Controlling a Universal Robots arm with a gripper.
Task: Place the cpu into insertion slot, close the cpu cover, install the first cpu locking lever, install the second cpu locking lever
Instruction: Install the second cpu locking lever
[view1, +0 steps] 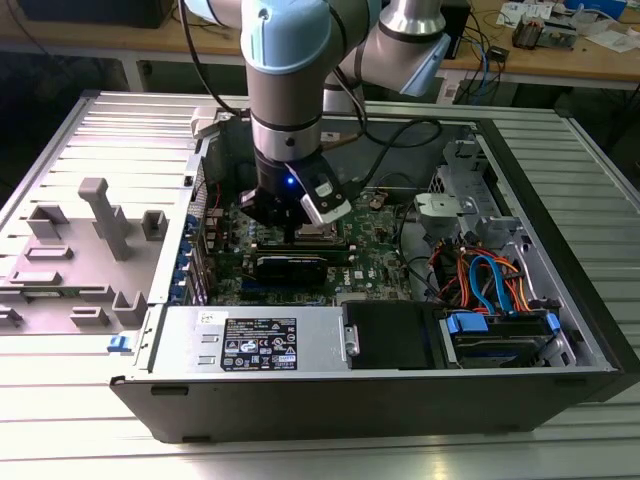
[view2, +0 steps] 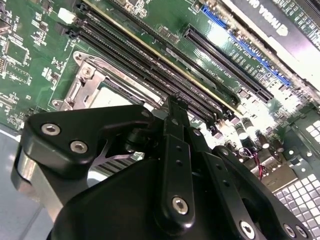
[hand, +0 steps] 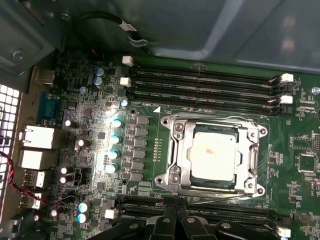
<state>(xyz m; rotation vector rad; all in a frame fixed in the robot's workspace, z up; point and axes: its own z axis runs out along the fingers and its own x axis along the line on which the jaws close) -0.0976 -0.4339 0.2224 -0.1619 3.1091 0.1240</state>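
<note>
Exterior view: the arm's hand (view1: 285, 215) hangs low inside the open computer case (view1: 560, 300), just over the green motherboard (view1: 375, 265). First wrist view: the cpu (hand: 214, 154), pale silvery-grey, sits in the insertion slot (hand: 172, 165) with the cpu cover (hand: 252, 160) closed around it. Second wrist view: the hand's fingers (view2: 176, 125) look drawn together, holding nothing. A lever could slip sideways and scrape the nearby memory slots (hand: 200, 82).

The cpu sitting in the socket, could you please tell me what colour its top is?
The cpu top is silvery-grey with a pale beige tint, clearest in the first wrist view.
</note>
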